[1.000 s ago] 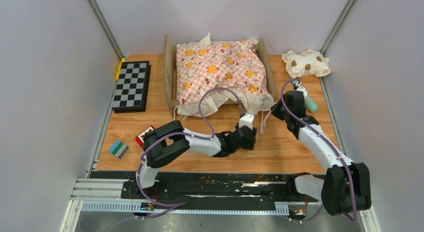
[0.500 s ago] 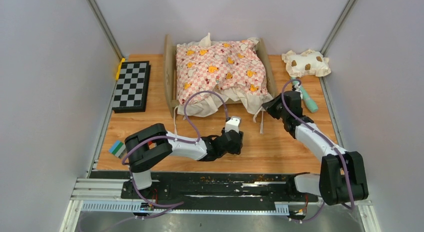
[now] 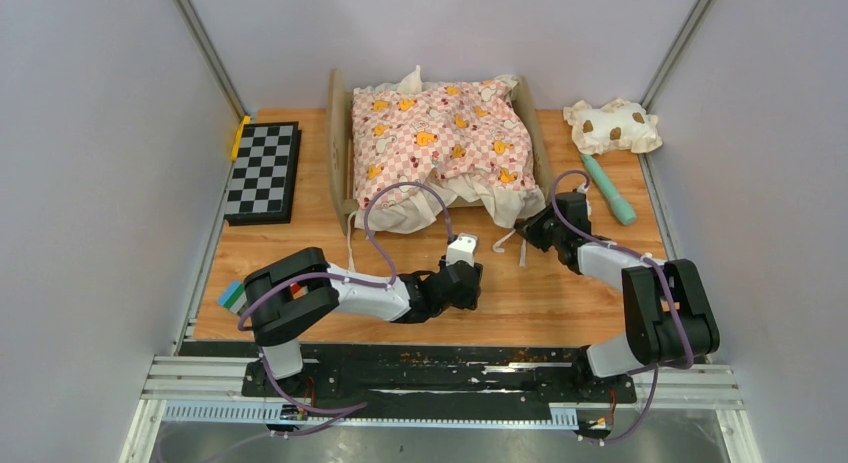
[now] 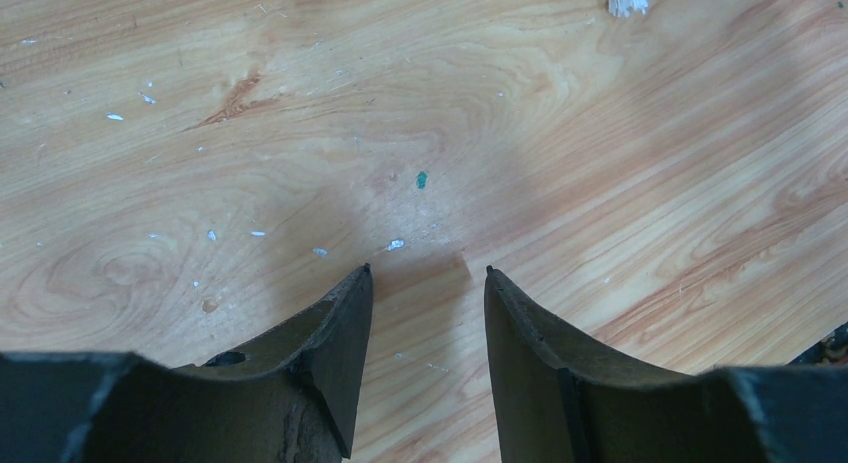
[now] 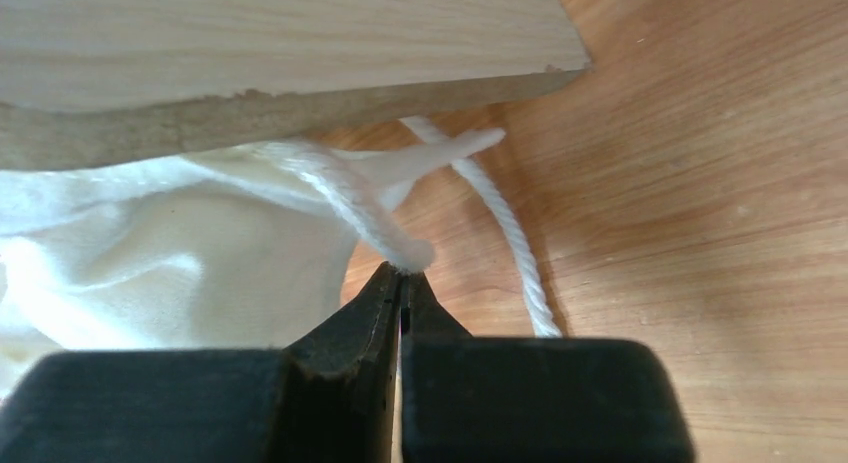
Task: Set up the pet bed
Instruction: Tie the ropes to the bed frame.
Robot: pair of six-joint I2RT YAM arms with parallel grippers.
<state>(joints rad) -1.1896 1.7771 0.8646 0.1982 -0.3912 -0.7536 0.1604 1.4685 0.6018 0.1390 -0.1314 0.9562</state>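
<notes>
The pet bed stands at the back centre, its light-wood side rails framing a pink checkered cushion that lies on it and hides its base. My right gripper is at the bed's near right corner. In the right wrist view its jaws are shut, pinching the end of a white cord that runs from the cushion's cream fabric under the bed's wooden board. My left gripper hovers over bare table in front of the bed, open with nothing between its fingers.
A cream brown-spotted pillow lies at the back right with a teal stick in front of it. A checkerboard sits at the left and a small green-blue block at the near left. A second cord trails on the table.
My left arm has drawn back from the cushion's front edge toward the near left. My right gripper has moved left and down to the bed's near right corner, onto the cord.
</notes>
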